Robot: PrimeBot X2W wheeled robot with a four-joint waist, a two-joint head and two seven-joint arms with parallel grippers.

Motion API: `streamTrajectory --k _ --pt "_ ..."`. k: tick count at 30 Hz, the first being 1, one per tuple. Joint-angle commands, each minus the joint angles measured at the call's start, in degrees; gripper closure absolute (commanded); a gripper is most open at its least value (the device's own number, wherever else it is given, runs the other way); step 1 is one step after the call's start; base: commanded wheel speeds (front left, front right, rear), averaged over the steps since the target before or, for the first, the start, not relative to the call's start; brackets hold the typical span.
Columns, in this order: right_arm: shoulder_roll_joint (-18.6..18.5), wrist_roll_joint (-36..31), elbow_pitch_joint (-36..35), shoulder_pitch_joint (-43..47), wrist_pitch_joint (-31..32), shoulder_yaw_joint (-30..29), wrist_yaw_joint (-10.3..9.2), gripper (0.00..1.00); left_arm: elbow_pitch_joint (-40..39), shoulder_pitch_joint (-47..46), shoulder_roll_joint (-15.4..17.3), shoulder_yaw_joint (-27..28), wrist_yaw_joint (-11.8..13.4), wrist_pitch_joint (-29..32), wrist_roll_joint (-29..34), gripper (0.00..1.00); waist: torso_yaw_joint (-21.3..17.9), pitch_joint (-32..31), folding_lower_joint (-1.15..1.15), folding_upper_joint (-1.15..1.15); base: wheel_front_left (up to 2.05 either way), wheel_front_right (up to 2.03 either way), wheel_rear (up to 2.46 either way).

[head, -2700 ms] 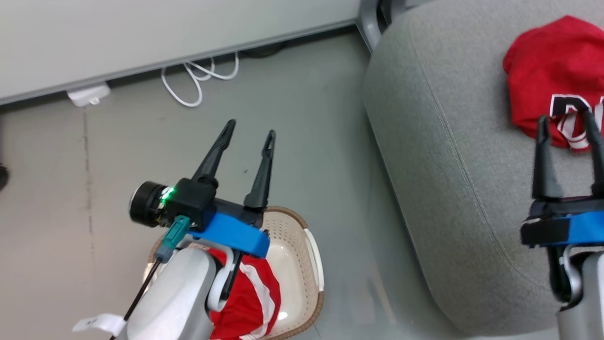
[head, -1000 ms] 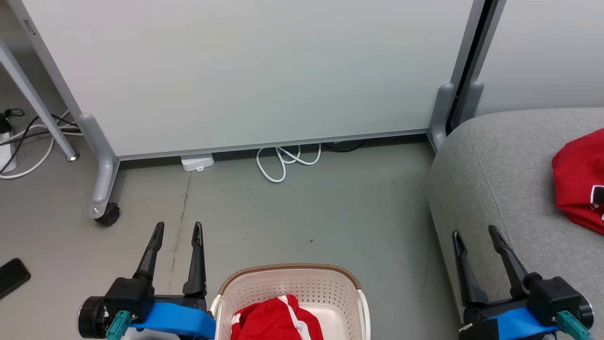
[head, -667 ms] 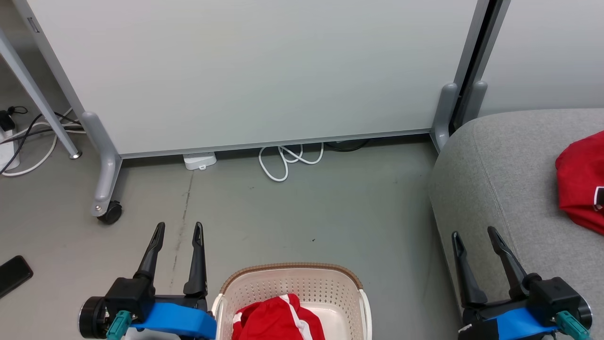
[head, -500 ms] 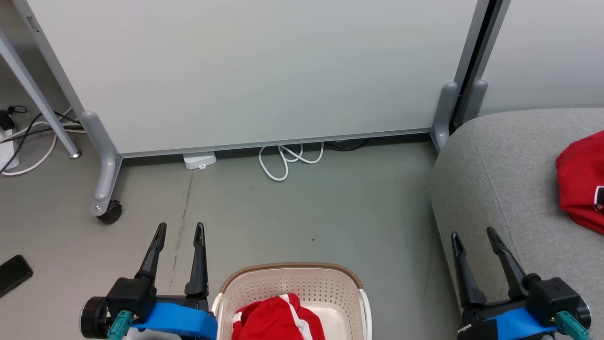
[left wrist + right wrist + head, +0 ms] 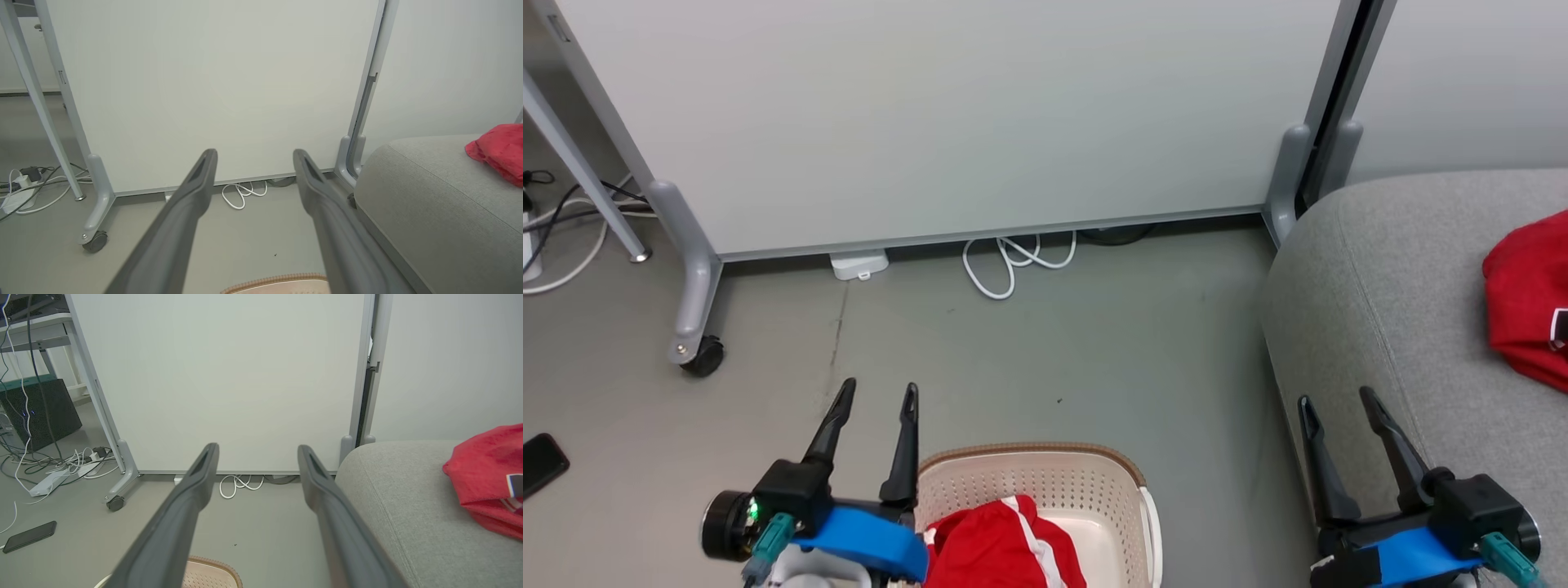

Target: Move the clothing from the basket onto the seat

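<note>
left gripper (image 5: 880, 384): jaws held wide, empty
right gripper (image 5: 1335, 396): jaws held wide, empty
basket (image 5: 1029, 449): red clothing (image 5: 996, 547) contained

A large pale grey-white flat partition panel (image 5: 947, 122) stands across the back on grey metal feet, the left one ending in a small black castor wheel (image 5: 704, 357). A second pale panel (image 5: 1462, 82) adjoins it on the right, with a dark gap between them. On the smooth grey floor (image 5: 1094, 359), a looped white cable (image 5: 1013, 261) and a small white plastic box (image 5: 858, 265) lie at the panel's foot. A flat black phone-like slab (image 5: 541, 464) lies far left. The light is soft and even.
</note>
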Motion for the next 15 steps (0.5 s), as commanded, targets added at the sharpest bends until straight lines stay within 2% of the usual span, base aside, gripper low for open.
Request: streamTrajectory --k 1,9,15 --pt "0.10 0.04 -0.33 -1.15 -0.03 -0.03 0.02 0.00 0.68 -1.59 -0.01 -0.42 -0.46 -0.25 0.14 0.00 -0.44 0.88 0.00 0.00 0.00 0.00 0.00" --pt "0.09 -0.95 -1.73 -5.11 -0.03 0.23 0.02 0.00 7.97 -8.81 0.46 -5.23 -0.94 -0.25 1.46 0.00 -3.22 7.53 0.00 0.00 0.00 0.00 0.00" --pt "-0.61 -0.69 -2.94 -9.46 -0.03 0.84 0.02 0.00 14.71 -15.30 2.33 -11.91 -0.85 -0.25 1.02 0.00 -5.84 13.99 0.00 0.00 0.00 0.00 0.00"
